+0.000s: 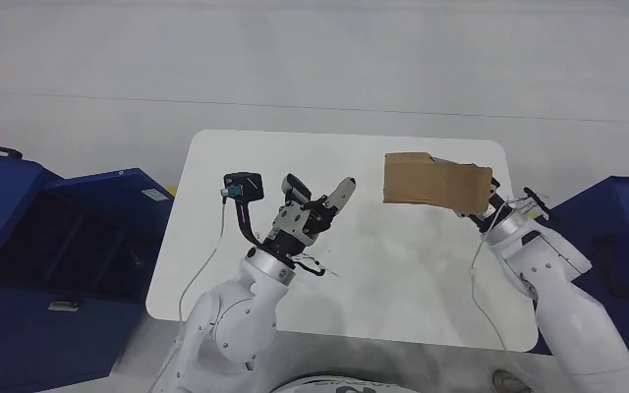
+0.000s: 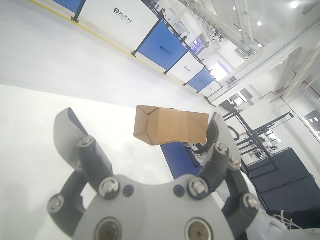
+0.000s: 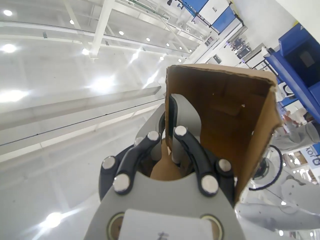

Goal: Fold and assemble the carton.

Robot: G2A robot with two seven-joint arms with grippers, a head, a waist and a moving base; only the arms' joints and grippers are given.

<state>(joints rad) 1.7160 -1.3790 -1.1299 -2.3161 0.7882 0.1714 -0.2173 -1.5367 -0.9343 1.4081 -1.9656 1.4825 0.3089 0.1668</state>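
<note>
The carton (image 1: 432, 183) had one end folded shut; the right gripper (image 3: 172, 112) pinched the open end's wall, while the left gripper (image 1: 319, 189) gaped empty.

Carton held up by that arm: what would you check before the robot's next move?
1. Grip of right gripper on carton: ok, shut on one wall.
2. State of left gripper: ok, open, empty, apart from carton.
3. End facing left gripper folded: ok.
4. End at right gripper closed: not ok, open.
5. Lifted off table: ok.
6. Flaps locked firmly: cannot tell.
</note>
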